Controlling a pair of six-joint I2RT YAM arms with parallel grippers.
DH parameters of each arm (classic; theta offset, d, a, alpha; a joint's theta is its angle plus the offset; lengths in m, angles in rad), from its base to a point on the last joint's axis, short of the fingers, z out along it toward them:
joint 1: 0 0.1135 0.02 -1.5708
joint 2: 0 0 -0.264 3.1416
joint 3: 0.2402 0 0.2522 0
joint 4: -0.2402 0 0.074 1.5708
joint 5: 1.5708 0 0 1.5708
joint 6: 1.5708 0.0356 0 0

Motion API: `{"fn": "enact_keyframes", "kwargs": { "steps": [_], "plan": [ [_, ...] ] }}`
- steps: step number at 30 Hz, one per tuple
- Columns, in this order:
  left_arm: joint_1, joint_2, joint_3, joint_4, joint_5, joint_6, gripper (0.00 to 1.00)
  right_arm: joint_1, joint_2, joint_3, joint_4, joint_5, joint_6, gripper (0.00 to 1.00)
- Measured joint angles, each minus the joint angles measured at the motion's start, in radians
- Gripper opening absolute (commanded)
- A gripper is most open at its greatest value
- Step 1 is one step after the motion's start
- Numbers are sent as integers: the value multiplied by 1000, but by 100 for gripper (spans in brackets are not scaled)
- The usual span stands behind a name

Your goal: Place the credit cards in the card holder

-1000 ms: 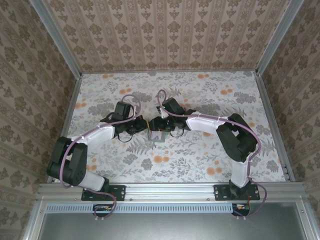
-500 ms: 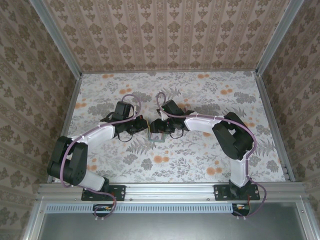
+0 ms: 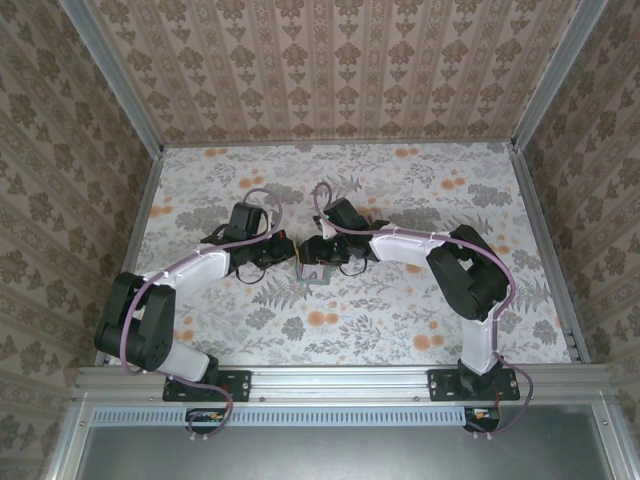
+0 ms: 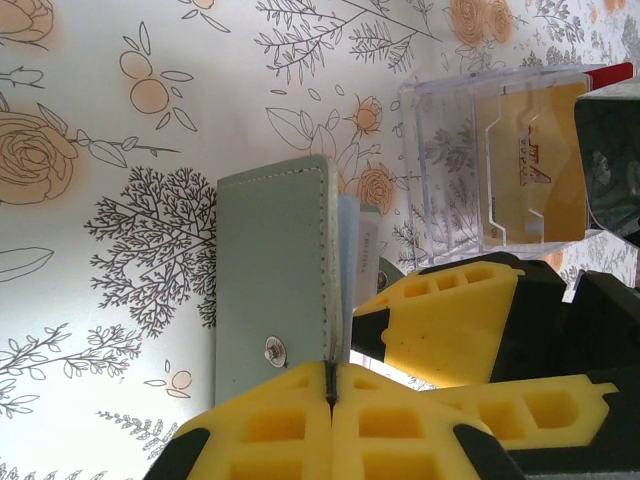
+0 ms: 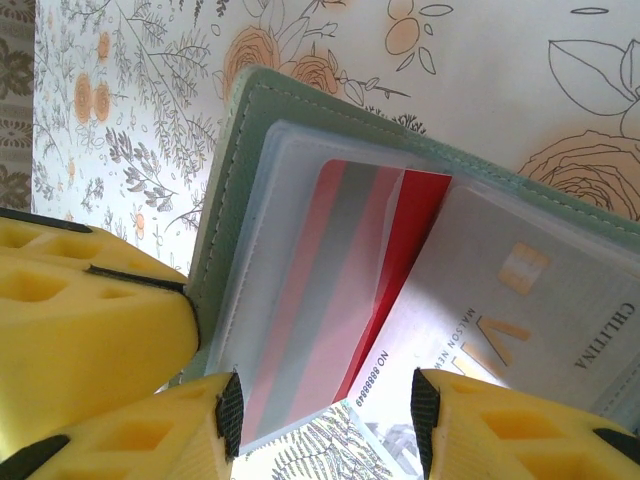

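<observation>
Well, both arms bend inward, meeting low over the middle of the table (image 3: 420, 190). The left gripper (image 4: 330, 374) is clamped on the edge of the wallet (image 4: 275, 270). The right gripper (image 5: 325, 418) has its jaws apart, straddling a red card (image 5: 415, 212) tucked in the wallet; I can't tell if it pinches. A pale card (image 5: 500, 300) reads "CHLITINA".

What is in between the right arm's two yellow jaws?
In the right wrist view, a red card, tucked into the open green wallet, lies between the right gripper jaws.
</observation>
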Motion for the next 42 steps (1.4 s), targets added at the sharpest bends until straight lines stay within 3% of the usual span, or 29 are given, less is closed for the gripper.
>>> {"fn": "enact_keyframes", "kwargs": {
  "steps": [6, 13, 24, 34, 42],
  "plan": [
    [1, 0, 0, 0, -2, 0, 0, 0, 0, 0, 0, 20, -1, 36],
    [22, -2, -5, 0, -3, 2, 0, -15, 41, 19, 39, 33, -5, 35],
    [41, -14, -24, 0, -3, 4, 0, -21, 121, 71, 96, 28, -4, 25],
    [41, -14, -24, 0, -3, 10, 0, -21, 128, 95, 109, 22, -4, 15],
    [47, -26, -34, 0, -3, 11, 0, -21, 139, 109, 84, 35, -27, 2]
  ]
}}
